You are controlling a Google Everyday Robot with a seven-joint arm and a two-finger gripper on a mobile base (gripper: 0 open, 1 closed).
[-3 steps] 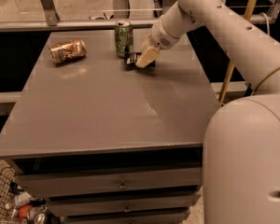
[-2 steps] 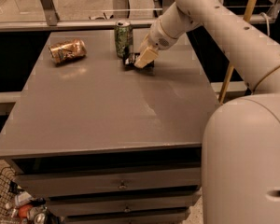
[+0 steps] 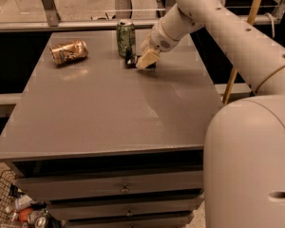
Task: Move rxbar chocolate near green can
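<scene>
Camera view, compared with a second ago: very little differs. Claw [image 3: 146, 59] sits at nearly the same spot at the far side of the tabletop [image 3: 109, 113], perhaps a touch closer to the green can [image 3: 126, 38]. Upper arm looks shifted slightly leftward. Both cans are exactly where they were. The rxbar chocolate [image 3: 130, 61] has not visibly moved either.

Position notes: rxbar chocolate lies low at the tabletop, just beside the green can on its right-front side, mostly covered by the claw. I see only a dark sliver of it poking out to the left of the claw and a dark edge beneath. I cannot tell whether the claw is clamped on the bar or only pressed over it.

Materials and shapes: bar wrapper reads black and glossy. Green can stands upright, slim cylinder, silver rim, pale speckled print. Copper-coloured can [image 3: 69, 52] lies on its side near the far left corner, well apart from the others, its skin shiny and somewhat crumpled. Tabletop is flat, matte grey, with soft reflections under the objects. Arm shell is smooth off-white plastic, rounded segments with small dark holes; claw tip is a pale tan wedge. Grey drawers [image 3: 126, 188] sit below the tabletop.
</scene>
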